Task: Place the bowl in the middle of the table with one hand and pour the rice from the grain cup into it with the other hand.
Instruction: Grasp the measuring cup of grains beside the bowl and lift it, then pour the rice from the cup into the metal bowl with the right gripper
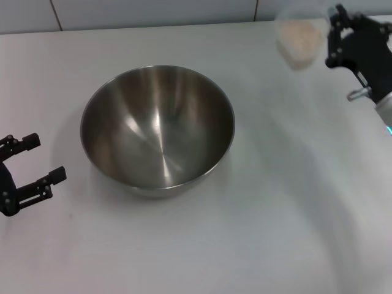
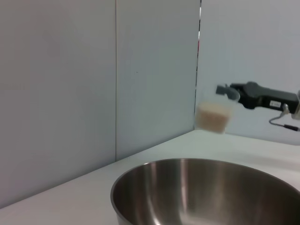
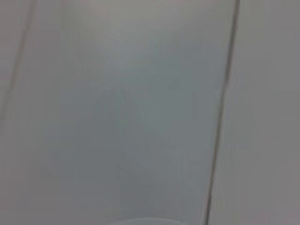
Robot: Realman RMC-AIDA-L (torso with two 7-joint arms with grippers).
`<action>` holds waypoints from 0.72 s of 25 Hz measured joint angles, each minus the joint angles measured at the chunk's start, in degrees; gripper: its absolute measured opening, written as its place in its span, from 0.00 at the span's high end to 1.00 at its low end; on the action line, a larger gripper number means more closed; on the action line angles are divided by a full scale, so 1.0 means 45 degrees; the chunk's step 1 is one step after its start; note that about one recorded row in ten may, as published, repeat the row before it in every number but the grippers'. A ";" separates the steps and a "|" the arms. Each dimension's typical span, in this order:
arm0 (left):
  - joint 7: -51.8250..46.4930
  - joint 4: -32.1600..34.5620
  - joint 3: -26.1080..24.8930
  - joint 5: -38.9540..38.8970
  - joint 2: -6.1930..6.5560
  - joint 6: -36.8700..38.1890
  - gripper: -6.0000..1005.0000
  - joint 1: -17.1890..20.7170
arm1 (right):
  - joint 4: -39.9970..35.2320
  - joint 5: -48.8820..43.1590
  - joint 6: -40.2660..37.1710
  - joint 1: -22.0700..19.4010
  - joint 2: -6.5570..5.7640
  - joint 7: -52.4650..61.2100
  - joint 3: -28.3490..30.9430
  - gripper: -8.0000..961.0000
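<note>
left end effector: lower-left of head view, fingers spread, holding nothing, beside bowl | bowl: large shiny steel, no contents, centre-left on white desk | grain cup: clear, blurred, lifted at upper right, filled with pale beige rice | right end effector: upper right, clamped on cup

Wall: you see a pale grey wall panel filling nearly the whole view.
Seam: a thin dark seam runs nearly upright beside it.
Lower edge: a whitish curved sliver, which you cannot identify.
</note>
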 joint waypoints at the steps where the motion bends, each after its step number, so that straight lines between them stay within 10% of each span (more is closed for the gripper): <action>1: -0.0008 -0.0005 0.0000 0.0002 -0.0001 0.0005 0.19 0.0005 | 0.0192 0.0004 -0.0310 0.0294 0.0000 -0.0452 0.0000 0.96; 18: -0.0102 -0.0013 0.0019 0.0022 -0.0102 0.0023 0.19 -0.0028 | 0.2536 -0.1783 -0.0546 0.1906 0.0012 -0.8070 -0.0229 0.97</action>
